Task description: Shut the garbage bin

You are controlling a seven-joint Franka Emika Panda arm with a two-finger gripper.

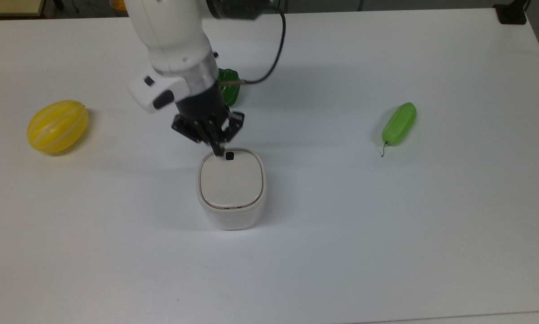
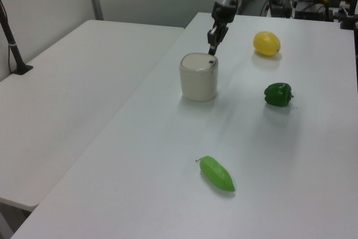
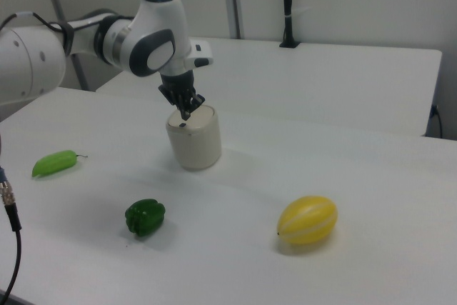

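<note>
At the top view's centre the bin (image 1: pixel 231 189) sits with its lid (image 1: pixel 231 181) flat, so the gripper (image 1: pixel 216 150), fingers together just above the lid's far edge beside the black tab (image 1: pixel 229 155), should lift straight clear without snagging it.

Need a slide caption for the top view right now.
Gripper poised above the closed garbage bin, beside the lid's black tab.

Produce on table (image 1: pixel 386 234) around garbage bin (image 1: pixel 231 211)
</note>
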